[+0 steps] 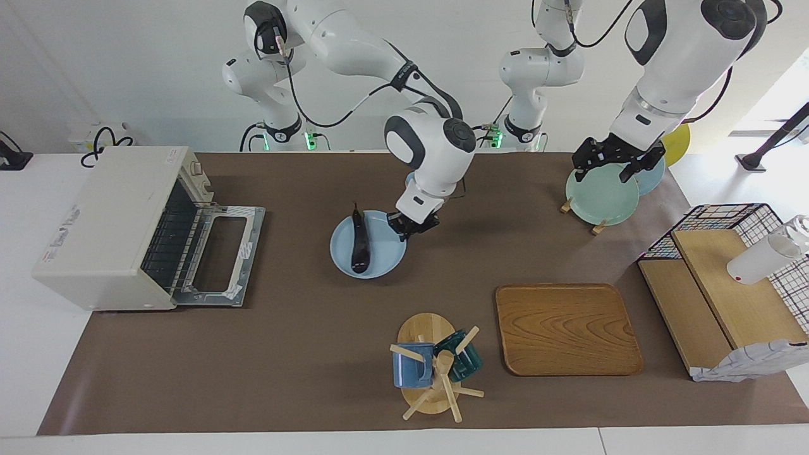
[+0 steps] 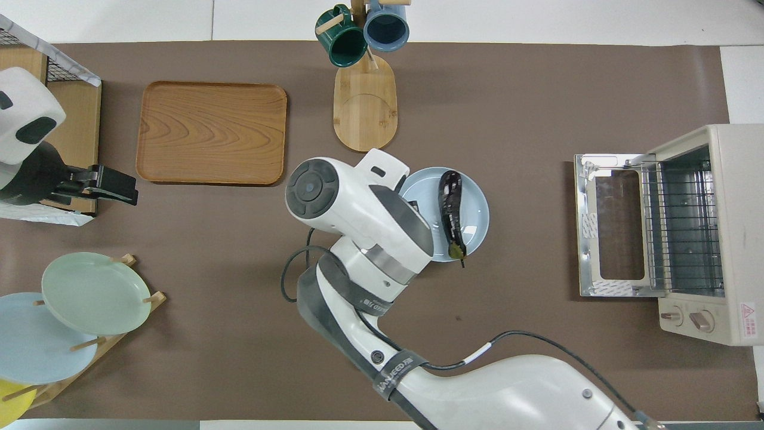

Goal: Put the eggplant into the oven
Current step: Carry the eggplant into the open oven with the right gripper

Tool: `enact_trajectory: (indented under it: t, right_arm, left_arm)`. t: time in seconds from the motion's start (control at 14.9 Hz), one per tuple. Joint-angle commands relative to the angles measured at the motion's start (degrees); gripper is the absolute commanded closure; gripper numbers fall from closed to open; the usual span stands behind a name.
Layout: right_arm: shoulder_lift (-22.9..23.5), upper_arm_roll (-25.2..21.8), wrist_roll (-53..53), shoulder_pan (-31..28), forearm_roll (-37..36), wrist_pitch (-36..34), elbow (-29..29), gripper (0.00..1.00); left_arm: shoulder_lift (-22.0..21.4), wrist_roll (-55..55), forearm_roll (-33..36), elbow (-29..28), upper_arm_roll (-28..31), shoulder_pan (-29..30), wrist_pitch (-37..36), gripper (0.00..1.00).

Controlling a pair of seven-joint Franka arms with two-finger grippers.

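The dark purple eggplant (image 1: 360,243) lies on a light blue plate (image 1: 387,260) at the table's middle, stem end toward the robots; it also shows in the overhead view (image 2: 450,209) on the plate (image 2: 476,206). My right gripper (image 1: 412,226) is closed at the plate's rim on the left arm's side of the eggplant, not touching it. The cream oven (image 1: 107,221) stands at the right arm's end, its door (image 1: 218,253) dropped open and its rack bare (image 2: 680,224). My left gripper (image 1: 616,163) is open and waits high up near the wooden shelf.
A plate rack (image 1: 600,197) with green and blue plates stands near the left arm's base. A wooden tray (image 1: 565,328), a mug tree (image 1: 433,370) with two mugs and a wooden shelf with a wire basket (image 1: 727,284) lie farther from the robots.
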Motion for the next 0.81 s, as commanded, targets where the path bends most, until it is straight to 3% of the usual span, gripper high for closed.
enact_trajectory:
  t: [0.0,0.27,0.54,0.74]
  right_arm:
    - [-7.3,0.7,-10.0,-8.2,-1.4,-1.6,-6.8,1.00]
    - [-15.9,0.6,-20.3,-19.6,-1.4,-0.2,-18.8,1.00]
    - [-20.6,0.6,-30.5,-28.8,-1.5,1.7,-24.1,1.00]
    - [-25.2,0.7,-40.1,-36.5,-1.4,7.8,-32.0,1.00]
  left_arm:
    - [-0.7,0.9,1.6,-0.5,-0.5,1.1,-2.4,0.00]
    - [-1.1,0.6,1.4,-2.0,-0.9,1.3,0.4,0.00]
    - [-1.2,0.7,1.1,-2.5,-1.5,1.8,1.9,0.00]
    - [-1.1,0.8,1.1,-2.5,-4.1,4.2,1.9,0.00]
